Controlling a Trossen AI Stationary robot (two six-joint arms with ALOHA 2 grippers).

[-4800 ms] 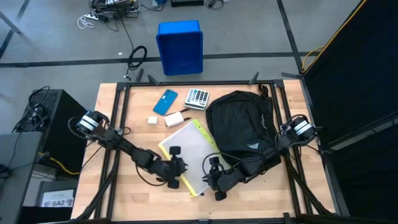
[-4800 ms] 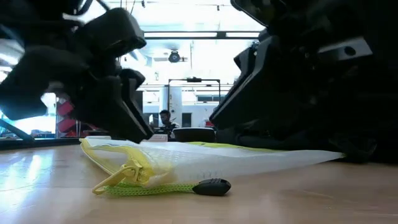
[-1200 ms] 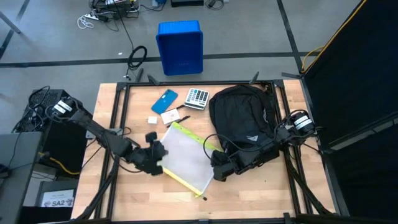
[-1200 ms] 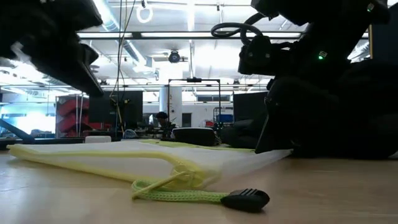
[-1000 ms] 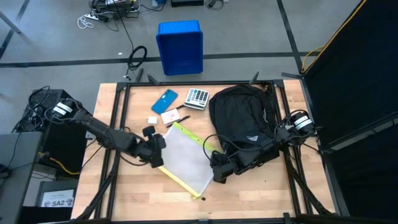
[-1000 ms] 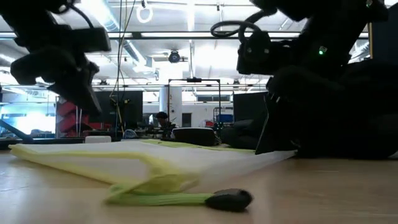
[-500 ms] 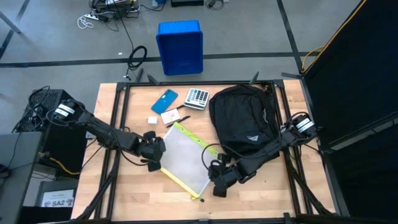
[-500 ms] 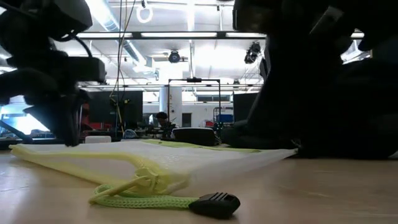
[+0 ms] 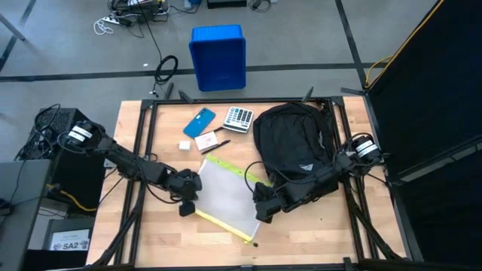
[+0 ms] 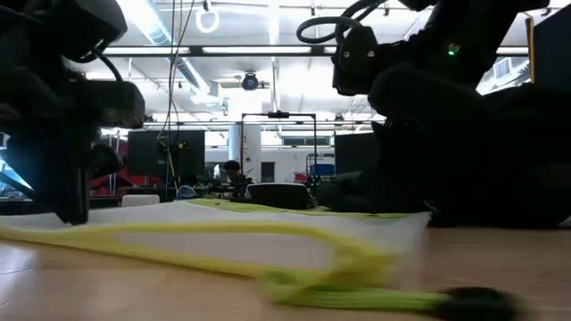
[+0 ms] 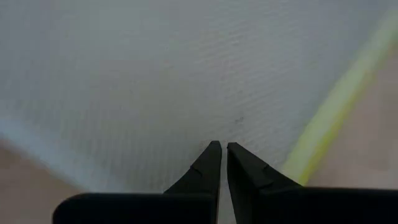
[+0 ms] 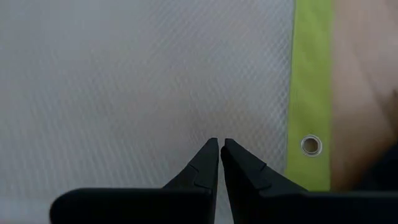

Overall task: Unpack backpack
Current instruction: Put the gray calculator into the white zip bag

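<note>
The black backpack (image 9: 294,147) lies flat on the table's right half. Left of it a white mesh pouch (image 9: 224,197) with yellow-green edging lies flat on the wood. Its cord (image 10: 357,290) and black toggle (image 10: 473,303) trail at the near end. My left gripper (image 9: 188,208) is shut at the pouch's left edge, with mesh under its tips in the left wrist view (image 11: 221,146). My right gripper (image 9: 260,213) is shut at the pouch's right edge, just in front of the backpack, and is over mesh in the right wrist view (image 12: 219,143). My left gripper sets its shut fingertips (image 11: 211,152) on the pouch's white mesh face (image 11: 205,118), near the yellow-green edge, slanting down from the table's left. The pouch lies flat on the table. My right gripper holds its shut fingertips (image 12: 210,149) just above the mesh (image 12: 205,118), beside the yellow-green band with the metal eyelet (image 12: 310,145), slanting down from the table's right. Whether my left gripper pinches any mesh, I cannot tell.
At the far middle of the table lie a blue phone (image 9: 200,123), a calculator (image 9: 239,118), a small white block (image 9: 184,145) and a card (image 9: 209,141). A blue bin (image 9: 218,56) stands on the floor beyond the far edge. Bare wood lies along the near edge.
My left gripper has come down and toward the near edge, tipping more steeply onto the pouch's left edge. My right gripper went toward the near edge and came back. The pouch has slid a little toward the near right, and its cord and toggle have swept to the right.
</note>
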